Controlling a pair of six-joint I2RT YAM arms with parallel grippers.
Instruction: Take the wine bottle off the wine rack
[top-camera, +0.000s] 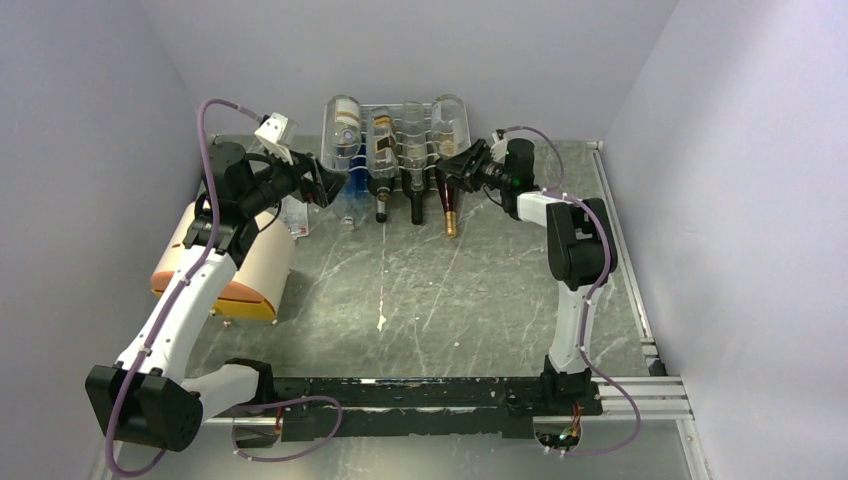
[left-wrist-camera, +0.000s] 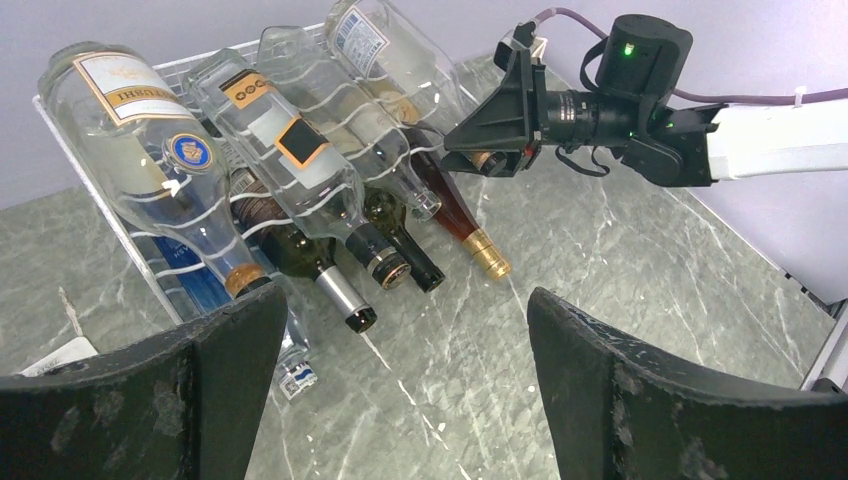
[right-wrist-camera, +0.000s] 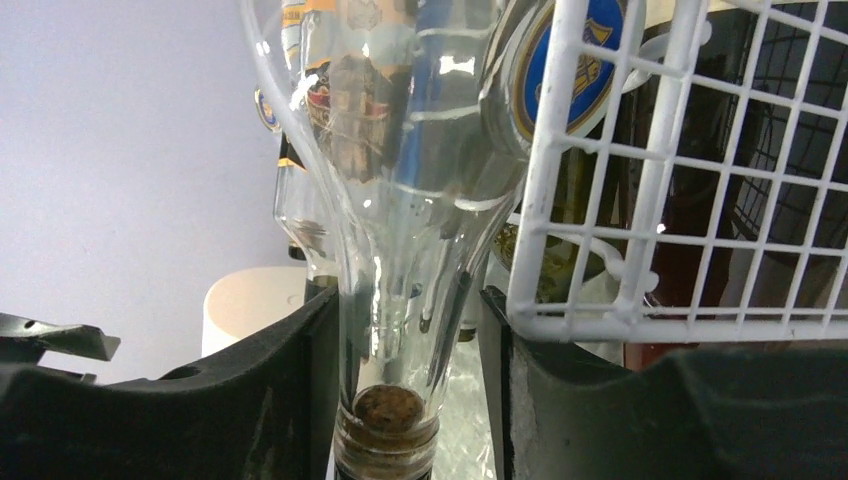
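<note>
Pointing neck-first toward the near edge, the wine bottle sits clenched in right tool; left tool released.

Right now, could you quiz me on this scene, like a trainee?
1. True or false: the left pincer holds a bottle.
2. What lies between the fingers of the right pincer? A the neck of a clear bottle; B a corkscrew; C a cup.
3. Fill in: the clear bottle rests in a white wire ____.
Key: 1 false, it is open and empty; 2 A; 3 wine rack.
</note>
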